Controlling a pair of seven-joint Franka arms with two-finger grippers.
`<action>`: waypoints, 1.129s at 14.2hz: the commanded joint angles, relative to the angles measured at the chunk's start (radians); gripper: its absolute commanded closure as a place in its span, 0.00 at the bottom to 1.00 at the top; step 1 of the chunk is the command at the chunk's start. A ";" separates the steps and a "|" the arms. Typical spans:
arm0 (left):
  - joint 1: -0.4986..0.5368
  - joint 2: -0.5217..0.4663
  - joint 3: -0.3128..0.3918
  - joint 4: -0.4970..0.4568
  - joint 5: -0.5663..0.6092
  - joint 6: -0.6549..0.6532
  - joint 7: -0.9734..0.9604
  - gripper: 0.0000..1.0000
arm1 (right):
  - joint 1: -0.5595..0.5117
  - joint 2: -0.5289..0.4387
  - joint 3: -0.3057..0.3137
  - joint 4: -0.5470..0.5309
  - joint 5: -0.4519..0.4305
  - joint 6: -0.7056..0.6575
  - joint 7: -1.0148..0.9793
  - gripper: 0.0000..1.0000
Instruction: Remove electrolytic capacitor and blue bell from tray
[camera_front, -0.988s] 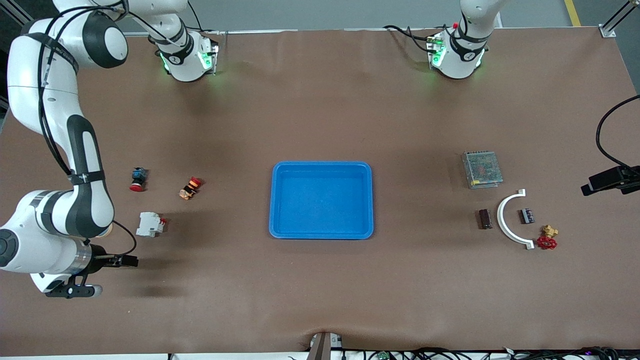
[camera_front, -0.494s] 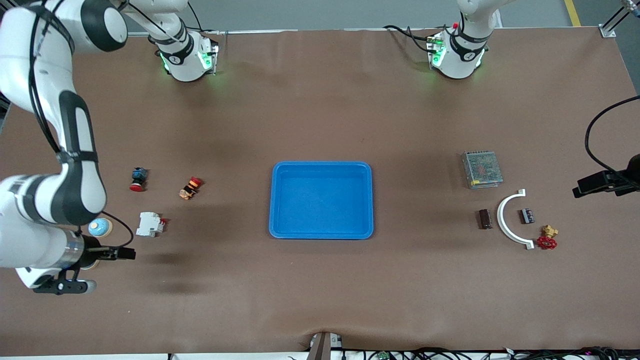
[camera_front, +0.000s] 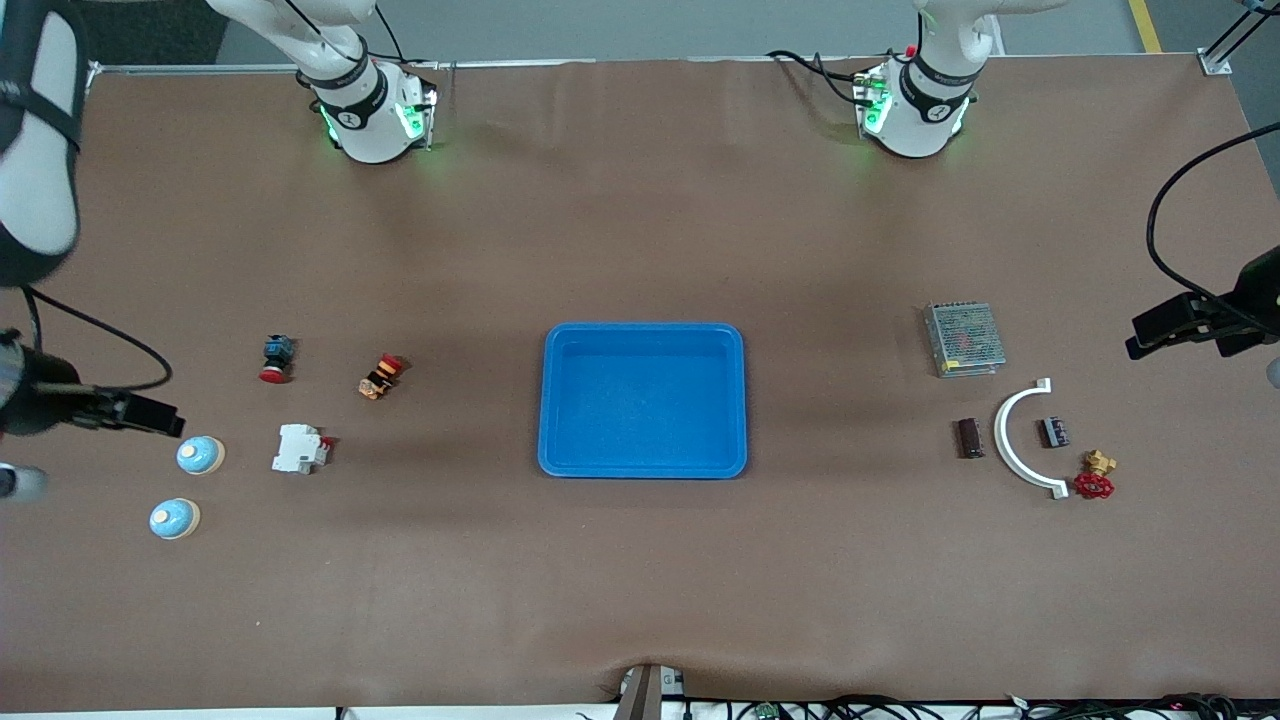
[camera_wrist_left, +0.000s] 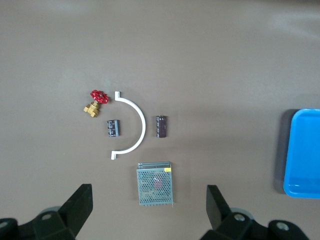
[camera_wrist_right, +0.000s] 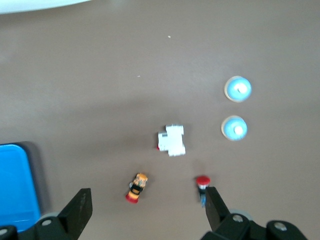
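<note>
Two light-blue dome bells (camera_front: 200, 455) (camera_front: 174, 518) sit near the right arm's end of the table; the right wrist view shows both bells (camera_wrist_right: 238, 89) (camera_wrist_right: 234, 127). Two dark cylinder capacitors lie near the left arm's end. One capacitor (camera_front: 969, 437) (camera_wrist_left: 161, 126) lies beside a white arc, the other capacitor (camera_front: 1054, 431) (camera_wrist_left: 113, 128) inside its curve. My right gripper (camera_wrist_right: 147, 205) hangs open and empty, high over the small parts beside the bells. My left gripper (camera_wrist_left: 148, 200) is also open and empty, high over the mesh-covered power supply.
A blue tray (camera_front: 560, 400) stands mid-table. A white breaker (camera_front: 299, 449), an orange button (camera_front: 379, 376) and a red button (camera_front: 275, 359) lie near the bells. A white arc (camera_front: 1010, 445), a red-handled brass valve (camera_front: 1094, 476) and a mesh power supply (camera_front: 963, 338) lie by the capacitors.
The right arm has lifted and drawn back toward its end of the table, uncovering both bells. The left arm has shifted slightly. Both grippers stayed open.
</note>
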 joint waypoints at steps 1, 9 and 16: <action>-0.015 -0.051 0.011 -0.049 -0.020 -0.015 -0.007 0.00 | 0.022 -0.140 -0.005 -0.147 -0.007 0.013 0.056 0.00; 0.002 -0.229 -0.027 -0.287 -0.018 0.084 -0.052 0.00 | 0.014 -0.428 -0.008 -0.426 0.008 0.056 0.052 0.00; 0.020 -0.231 -0.052 -0.301 -0.018 0.103 -0.050 0.00 | 0.008 -0.475 -0.014 -0.480 0.051 0.073 0.027 0.00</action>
